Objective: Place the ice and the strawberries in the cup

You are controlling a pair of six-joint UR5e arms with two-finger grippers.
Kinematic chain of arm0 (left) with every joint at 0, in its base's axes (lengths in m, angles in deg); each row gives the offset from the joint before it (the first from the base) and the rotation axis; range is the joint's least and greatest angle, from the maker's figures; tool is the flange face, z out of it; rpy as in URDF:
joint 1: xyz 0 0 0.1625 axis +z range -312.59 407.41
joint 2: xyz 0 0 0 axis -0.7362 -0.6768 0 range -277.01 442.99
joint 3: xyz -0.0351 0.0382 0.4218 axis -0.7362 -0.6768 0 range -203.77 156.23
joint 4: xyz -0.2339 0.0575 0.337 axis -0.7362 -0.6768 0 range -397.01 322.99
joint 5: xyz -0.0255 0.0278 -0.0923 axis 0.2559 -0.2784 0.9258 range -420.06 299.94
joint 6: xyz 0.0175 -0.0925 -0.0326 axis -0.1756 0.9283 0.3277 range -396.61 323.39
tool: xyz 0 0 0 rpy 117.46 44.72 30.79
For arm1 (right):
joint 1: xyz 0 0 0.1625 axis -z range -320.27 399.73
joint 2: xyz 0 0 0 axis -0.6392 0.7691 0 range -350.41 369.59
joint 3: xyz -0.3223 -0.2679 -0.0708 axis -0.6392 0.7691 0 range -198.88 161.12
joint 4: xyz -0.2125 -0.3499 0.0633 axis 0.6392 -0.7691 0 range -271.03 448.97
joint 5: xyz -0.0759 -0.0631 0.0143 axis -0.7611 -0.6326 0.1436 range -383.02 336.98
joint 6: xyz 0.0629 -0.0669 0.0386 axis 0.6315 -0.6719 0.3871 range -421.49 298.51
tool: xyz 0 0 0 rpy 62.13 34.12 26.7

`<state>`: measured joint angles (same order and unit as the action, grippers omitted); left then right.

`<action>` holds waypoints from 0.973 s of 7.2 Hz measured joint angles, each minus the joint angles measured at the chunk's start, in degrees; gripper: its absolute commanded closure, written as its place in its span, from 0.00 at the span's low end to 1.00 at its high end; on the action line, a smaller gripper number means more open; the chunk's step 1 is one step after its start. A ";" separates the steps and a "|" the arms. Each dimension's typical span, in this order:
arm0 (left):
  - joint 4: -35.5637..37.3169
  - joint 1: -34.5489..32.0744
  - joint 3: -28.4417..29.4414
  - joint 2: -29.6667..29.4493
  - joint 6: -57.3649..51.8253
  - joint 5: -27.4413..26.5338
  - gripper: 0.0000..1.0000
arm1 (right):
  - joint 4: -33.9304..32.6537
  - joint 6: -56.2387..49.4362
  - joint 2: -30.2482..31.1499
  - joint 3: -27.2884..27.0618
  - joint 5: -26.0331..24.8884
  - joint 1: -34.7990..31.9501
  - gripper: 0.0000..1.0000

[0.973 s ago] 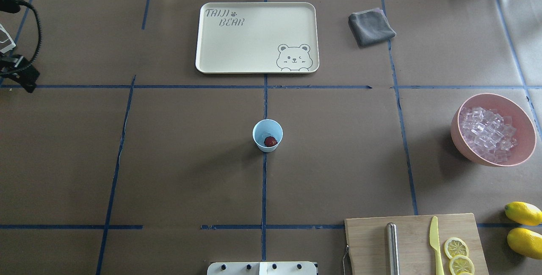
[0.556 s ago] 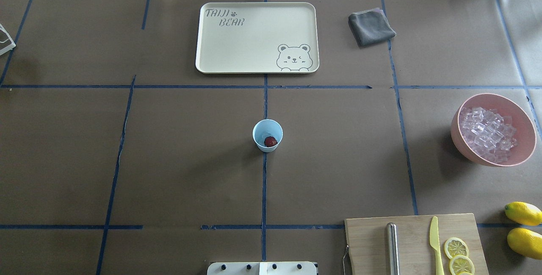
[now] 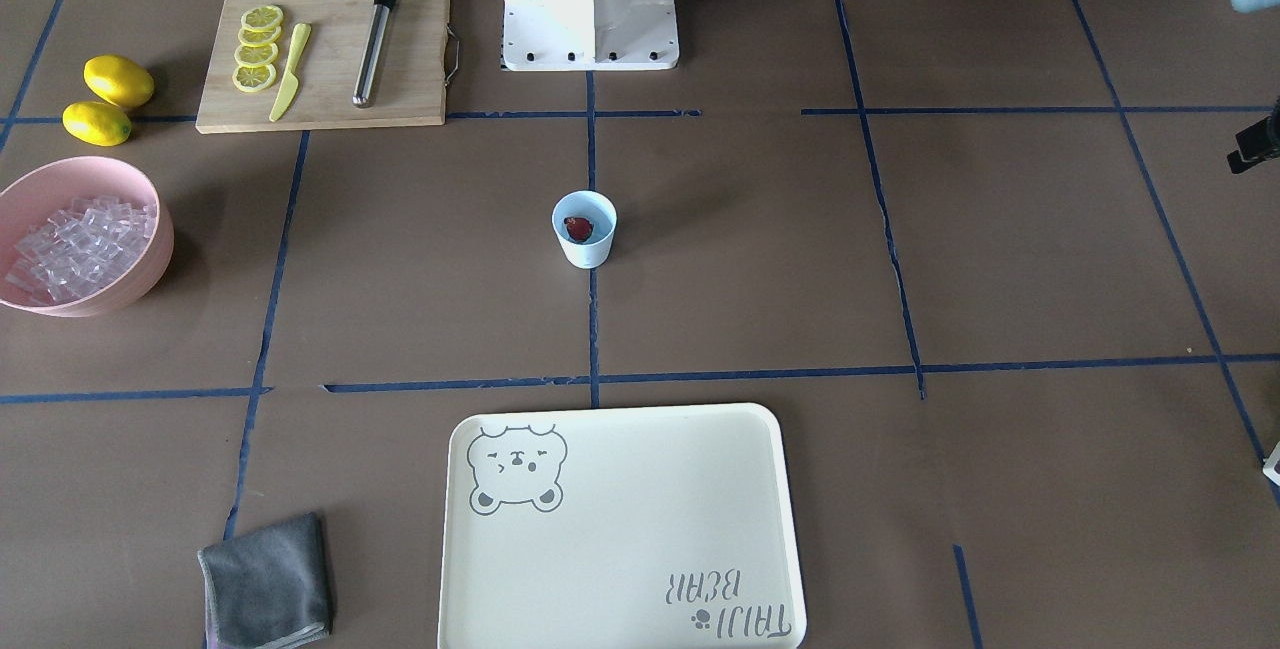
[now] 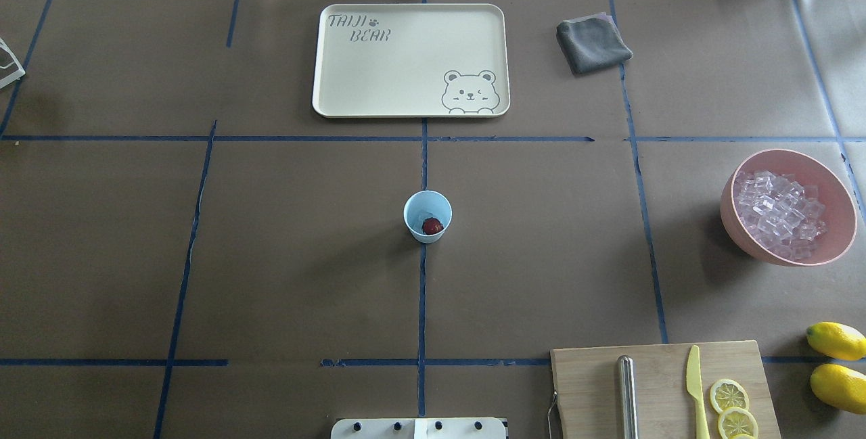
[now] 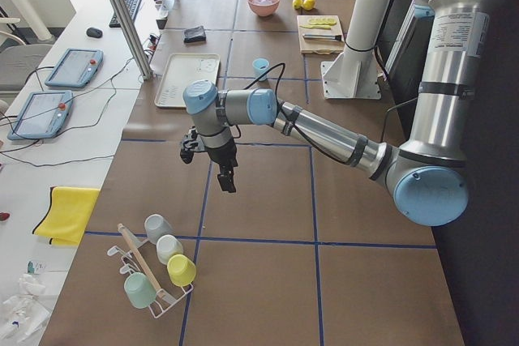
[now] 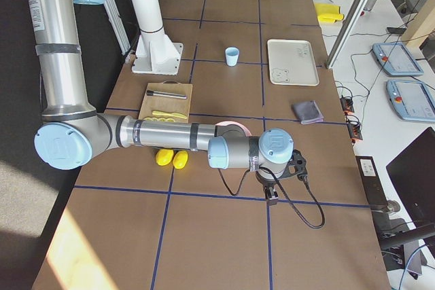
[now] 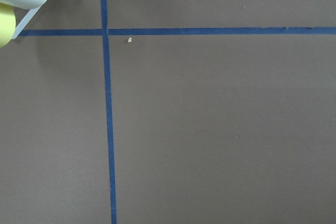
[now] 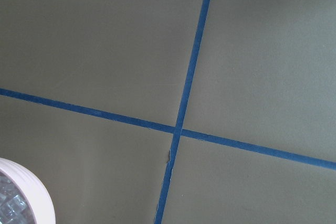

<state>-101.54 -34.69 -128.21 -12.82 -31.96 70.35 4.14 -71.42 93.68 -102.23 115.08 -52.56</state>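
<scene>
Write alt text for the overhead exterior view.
A pale blue cup stands mid-table with a dark red strawberry inside. Beyond it lie a cream bear tray and grey cloth; at right, a pink bowl of ice, a cutting board with lemon slices, and two lemons.

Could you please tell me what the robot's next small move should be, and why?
Probably no further pick, just parking the arms: the cup already holds the strawberry and what looks like a clear ice cube beside it, while the left gripper and right gripper hang over bare table near its ends, far from the cup.
</scene>
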 measured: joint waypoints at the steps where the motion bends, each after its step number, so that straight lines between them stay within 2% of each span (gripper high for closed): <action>1: -0.58 -2.18 3.50 0.01 -3.91 0.20 0.00 | -0.06 0.00 0.04 0.02 0.15 0.00 0.00; 4: -3.50 -4.70 7.11 1.12 -6.87 0.86 0.00 | -0.08 0.00 0.11 0.06 0.23 0.00 0.00; 7: -13.18 -4.90 9.66 4.63 -7.00 3.41 0.00 | -0.02 0.00 0.11 0.03 0.24 0.00 0.00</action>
<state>-114.72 -39.59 -118.55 -8.19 -38.96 73.75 4.12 -71.42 93.79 -102.19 115.32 -52.55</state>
